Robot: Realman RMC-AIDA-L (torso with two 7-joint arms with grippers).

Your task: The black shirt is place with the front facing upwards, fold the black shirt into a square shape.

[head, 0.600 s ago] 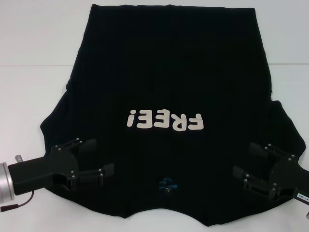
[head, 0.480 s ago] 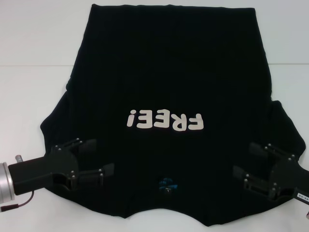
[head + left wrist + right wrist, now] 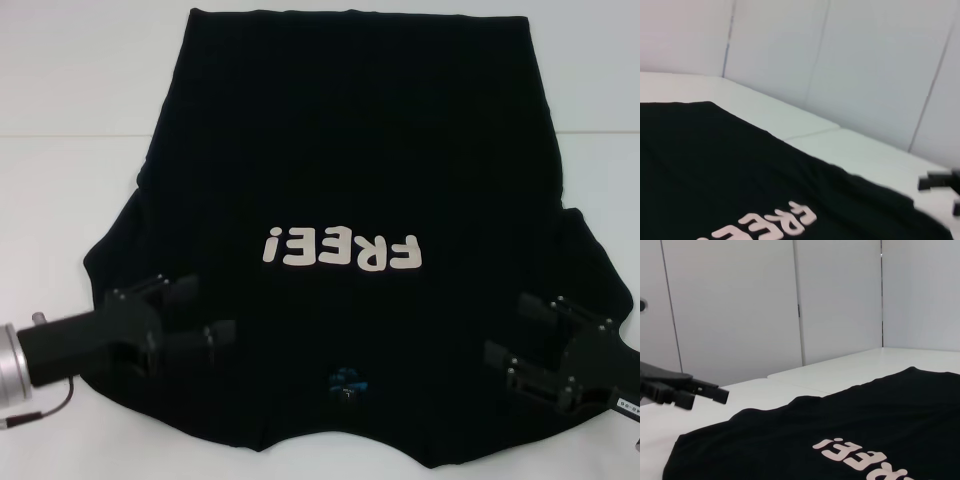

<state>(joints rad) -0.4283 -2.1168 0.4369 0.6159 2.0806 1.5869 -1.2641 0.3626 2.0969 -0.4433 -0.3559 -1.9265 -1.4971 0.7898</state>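
White tabletop (image 3: 70, 200) carries the black shirt (image 3: 350, 150), spread flat with its front up, the collar end nearest the robot and the hem at the far edge. White letters "FREE!" (image 3: 340, 250) cross its chest, and a small blue mark (image 3: 347, 380) sits near the collar. The left gripper (image 3: 198, 314) hovers over the shirt's left shoulder area with its fingers spread apart; the right gripper (image 3: 515, 328) hangs over the opposite shoulder, fingers likewise spread. Pale grey wall panels (image 3: 740, 305) with thin vertical seams stand behind the table.
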